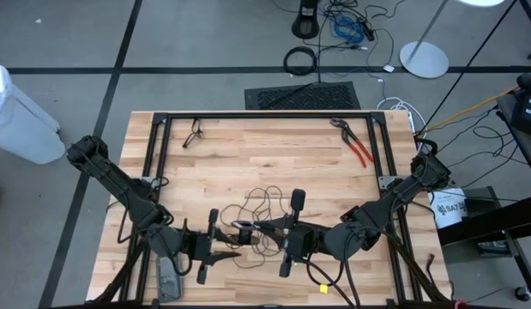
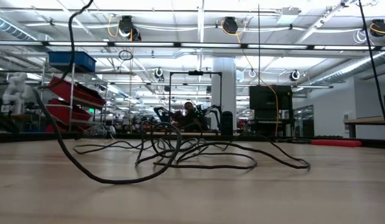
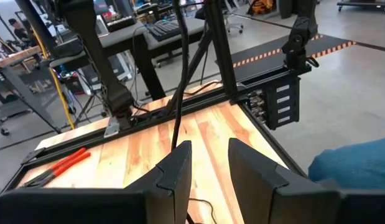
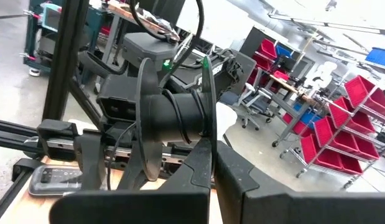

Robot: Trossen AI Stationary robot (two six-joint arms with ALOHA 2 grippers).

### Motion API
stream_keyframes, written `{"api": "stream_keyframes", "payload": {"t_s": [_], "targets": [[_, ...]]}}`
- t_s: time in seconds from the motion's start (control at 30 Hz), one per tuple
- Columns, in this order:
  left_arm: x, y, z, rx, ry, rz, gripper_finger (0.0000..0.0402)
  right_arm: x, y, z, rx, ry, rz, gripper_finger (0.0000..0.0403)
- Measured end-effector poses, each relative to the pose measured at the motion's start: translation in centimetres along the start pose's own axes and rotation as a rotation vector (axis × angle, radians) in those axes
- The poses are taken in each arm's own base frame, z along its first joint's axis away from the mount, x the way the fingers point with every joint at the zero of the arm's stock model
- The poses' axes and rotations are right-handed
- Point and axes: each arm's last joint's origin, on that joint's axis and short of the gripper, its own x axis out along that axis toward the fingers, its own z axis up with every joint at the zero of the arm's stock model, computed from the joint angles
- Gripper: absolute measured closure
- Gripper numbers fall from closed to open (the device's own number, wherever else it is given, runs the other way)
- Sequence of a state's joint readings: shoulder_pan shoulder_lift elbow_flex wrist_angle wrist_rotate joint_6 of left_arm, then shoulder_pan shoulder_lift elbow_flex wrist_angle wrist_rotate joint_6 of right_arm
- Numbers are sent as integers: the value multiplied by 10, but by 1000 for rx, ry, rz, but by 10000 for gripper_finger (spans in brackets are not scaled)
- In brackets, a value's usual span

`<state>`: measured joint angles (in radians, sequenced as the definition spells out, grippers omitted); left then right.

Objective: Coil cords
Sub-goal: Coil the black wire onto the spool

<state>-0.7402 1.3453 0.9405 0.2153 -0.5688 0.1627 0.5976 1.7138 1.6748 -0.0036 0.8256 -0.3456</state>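
Note:
The thin black cord lies in loose loops on the wooden table's middle, also seen in the low view. Part of it is wound on a black spool, which hangs above the table near the front edge. My right gripper is shut on the spool. My left gripper stands open just left of the spool, with bare wood and a bit of the cord showing between its fingers. A strand of cord runs down past one of its fingertips. My right gripper pinches the rim of the spool's nearer flange between its two shut fingers. The fingers come level from the table's right. The spool is lifted clear of the table, its flanges upright and cord around its hub. My left gripper: I cannot tell whether its finger touches the strand beside it.
Red-handled pliers lie at the far right of the table, also seen in the left wrist view. A black metal frame edges the table. A small black clip lies far left. A grey handset sits at the front left.

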Motion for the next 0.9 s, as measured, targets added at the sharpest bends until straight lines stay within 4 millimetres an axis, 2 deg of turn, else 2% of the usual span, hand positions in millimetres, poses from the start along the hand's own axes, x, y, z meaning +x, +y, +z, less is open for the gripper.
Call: {"api": "stream_keyframes", "payload": {"t_s": [0.17,0.3,0.5,0.7,0.9], "targets": [[-7,-8,9,3,-13,-54,290,-3,0,0,-34,24,-61,403],[-10,-8,16,-78,-16,-24,290,-7,0,3,-25,16,-56,403],[-10,-7,13,-104,24,6,290,-12,3,5,-26,9,-43,403],[-10,-2,10,-86,58,172,290,-12,3,5,-26,8,-43,403],[-10,-3,10,-88,55,152,290,-12,2,5,-27,9,-43,403]]}}
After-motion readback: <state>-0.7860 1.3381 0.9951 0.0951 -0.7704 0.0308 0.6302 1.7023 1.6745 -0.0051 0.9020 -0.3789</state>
